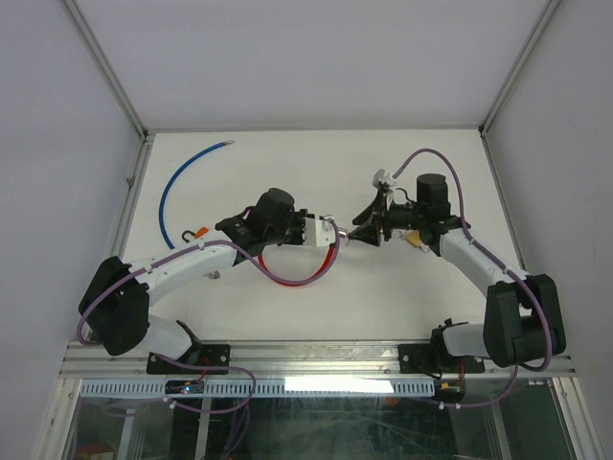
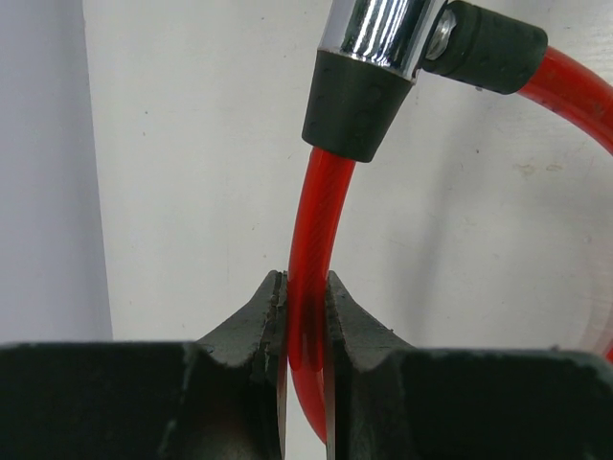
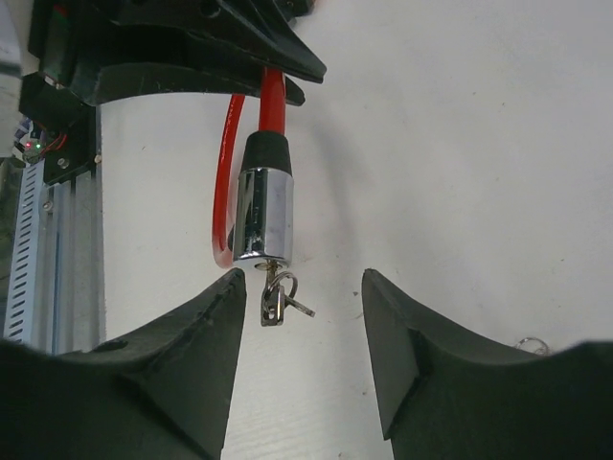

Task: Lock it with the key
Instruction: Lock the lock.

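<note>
- Currently, the left gripper (image 2: 305, 287) is clamped narrowly on the red cable (image 2: 314, 211), with both black pads pressed against its sides a little way below the lock's black collar.
- The chrome lock barrel (image 3: 264, 213) is held above the table (image 1: 383, 297) near its middle, between the two arms, and its free end points toward the right arm.
- The key (image 3: 278, 299) sits in that free end, with a small ring hanging from it.
- The right gripper (image 3: 302, 278) stands wide. One finger is on each side of the key, and neither touches it or the barrel.
- In the top view, the cable's red loop sags from the barrel toward the near edge of the table.
- A blue cable (image 1: 177, 182) lies curved on the far left of the table, well apart from the lock, with an orange piece (image 1: 201, 231) just beside its near end.
</note>
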Controlling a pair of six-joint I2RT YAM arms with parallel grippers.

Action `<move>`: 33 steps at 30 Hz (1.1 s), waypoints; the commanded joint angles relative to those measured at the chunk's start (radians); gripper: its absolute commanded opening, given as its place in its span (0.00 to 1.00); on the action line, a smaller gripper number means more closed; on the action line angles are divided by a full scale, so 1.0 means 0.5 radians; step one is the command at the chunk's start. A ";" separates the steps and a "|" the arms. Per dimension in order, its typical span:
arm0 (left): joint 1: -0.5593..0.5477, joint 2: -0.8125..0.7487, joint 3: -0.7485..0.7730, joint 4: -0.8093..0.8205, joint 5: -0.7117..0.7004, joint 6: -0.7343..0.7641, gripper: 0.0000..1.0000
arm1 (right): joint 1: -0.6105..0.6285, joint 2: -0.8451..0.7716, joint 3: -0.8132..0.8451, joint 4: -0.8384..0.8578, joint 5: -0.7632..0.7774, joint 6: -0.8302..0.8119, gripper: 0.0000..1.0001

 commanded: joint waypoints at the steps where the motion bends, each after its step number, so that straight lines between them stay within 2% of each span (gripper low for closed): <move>1: -0.015 -0.096 0.066 0.104 0.062 -0.024 0.00 | 0.038 0.040 0.061 -0.037 0.027 0.008 0.54; 5: -0.015 -0.096 0.066 0.104 0.058 -0.023 0.00 | 0.044 0.049 0.074 -0.094 0.027 0.008 0.54; 6: -0.014 -0.096 0.065 0.104 0.056 -0.024 0.00 | 0.045 0.054 0.079 -0.116 -0.008 -0.070 0.47; 11: -0.013 -0.098 0.064 0.103 0.057 -0.024 0.00 | 0.062 0.081 0.119 -0.196 -0.049 -0.155 0.28; 16: -0.015 -0.092 0.064 0.103 0.057 -0.021 0.00 | 0.082 0.064 0.195 -0.384 -0.066 -0.365 0.01; 20: -0.016 -0.071 0.073 0.093 0.077 -0.044 0.00 | 0.109 -0.073 0.221 -0.536 0.109 -0.666 0.00; 26: 0.013 0.103 0.181 -0.085 0.182 -0.103 0.00 | 0.250 -0.413 0.121 -0.582 0.680 -1.204 0.00; 29: 0.057 0.179 0.276 -0.208 0.322 -0.174 0.00 | 0.298 -0.491 0.097 -0.588 0.853 -1.288 0.00; 33: 0.110 0.249 0.362 -0.289 0.410 -0.226 0.00 | 0.307 -0.462 0.188 -0.667 0.934 -1.139 0.00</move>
